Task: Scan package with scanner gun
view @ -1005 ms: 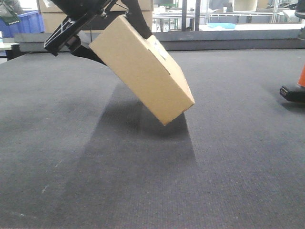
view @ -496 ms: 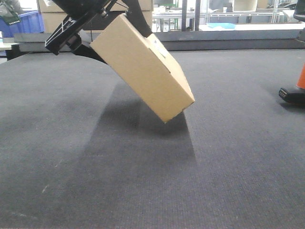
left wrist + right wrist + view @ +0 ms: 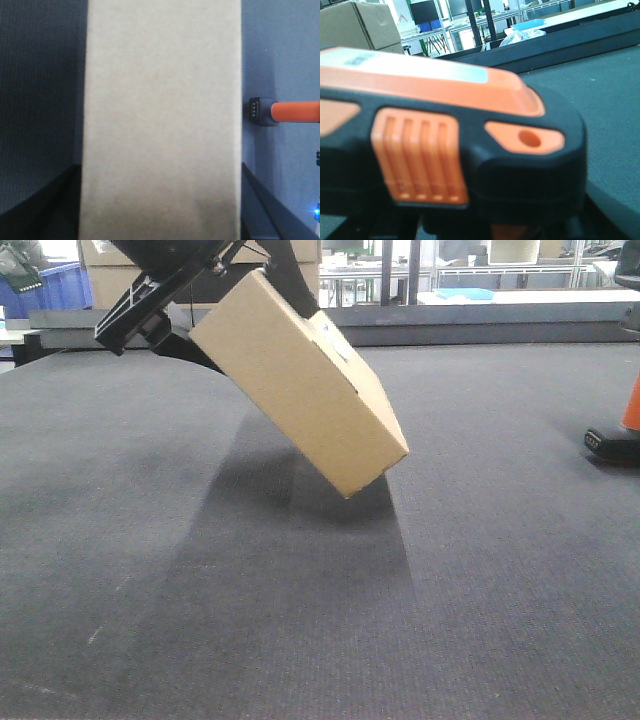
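Left hand (image 3: pixel 238 312) black, slotted rail (image 3: pixel 128 308) (fingers (image 3: pixel 35 210) seemingly plain black wedges)

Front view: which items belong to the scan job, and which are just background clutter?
Job:
- package, held tilted by the left gripper
- scanner gun, at the right edge, filling the right wrist view

Lying about:
- blue bin, far left
- stacked cartons behind the arm
- blue tray in the background
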Motion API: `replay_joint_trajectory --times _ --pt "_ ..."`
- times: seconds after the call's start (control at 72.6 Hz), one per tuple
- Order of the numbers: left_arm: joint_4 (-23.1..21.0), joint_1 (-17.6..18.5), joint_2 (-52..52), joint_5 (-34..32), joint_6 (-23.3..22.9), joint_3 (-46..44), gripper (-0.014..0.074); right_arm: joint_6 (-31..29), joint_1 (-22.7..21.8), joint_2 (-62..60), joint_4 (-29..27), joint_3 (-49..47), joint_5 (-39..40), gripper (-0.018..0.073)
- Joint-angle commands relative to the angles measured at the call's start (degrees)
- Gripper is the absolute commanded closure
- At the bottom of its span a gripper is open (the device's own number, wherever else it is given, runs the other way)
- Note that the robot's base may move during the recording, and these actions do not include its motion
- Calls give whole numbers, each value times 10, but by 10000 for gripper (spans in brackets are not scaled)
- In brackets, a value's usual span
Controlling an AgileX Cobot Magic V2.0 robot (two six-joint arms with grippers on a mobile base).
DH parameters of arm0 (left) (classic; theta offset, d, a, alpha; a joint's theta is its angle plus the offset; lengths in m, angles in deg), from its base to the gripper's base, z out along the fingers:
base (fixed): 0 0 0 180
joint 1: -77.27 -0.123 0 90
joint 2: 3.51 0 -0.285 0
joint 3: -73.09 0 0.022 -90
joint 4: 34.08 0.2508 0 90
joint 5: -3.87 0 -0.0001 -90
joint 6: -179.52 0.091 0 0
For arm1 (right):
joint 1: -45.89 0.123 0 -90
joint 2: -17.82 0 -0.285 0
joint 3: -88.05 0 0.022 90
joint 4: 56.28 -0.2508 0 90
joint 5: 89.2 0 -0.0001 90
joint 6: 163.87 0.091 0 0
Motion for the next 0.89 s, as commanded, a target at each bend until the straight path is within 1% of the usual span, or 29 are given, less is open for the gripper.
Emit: replay_joint_trajectory --times 0.0,0.096,0.22,0.427,0.551,0.785,0.826,0.881 --pt "-2 -1 -2 -4 2 -2 708 1 -1 -3 15 -3 19 190" --pt "-2 -1 -2 -3 2 -2 708 1 -1 -3 32 -3 -5 134" --pt "-2 -1 -2 -1 2 -2 708 1 -1 -3 33 0 -9 75" --pt "-2 -1 -2 -1 2 -2 708 1 -1 -5 33 0 -8 13" --pt "-2 -1 -2 0 2 -2 708 1 -1 -12 33 7 -8 6" --pt "-2 -1 -2 0 2 -2 708 1 -1 -45 33 63 -2 8" --pt "1 -4 -2 4 2 -5 708 -1 -1 -53 33 71 -2 8" --pt "17 -9 -5 17 7 -13 708 -2 -1 -66 33 87 -2 8"
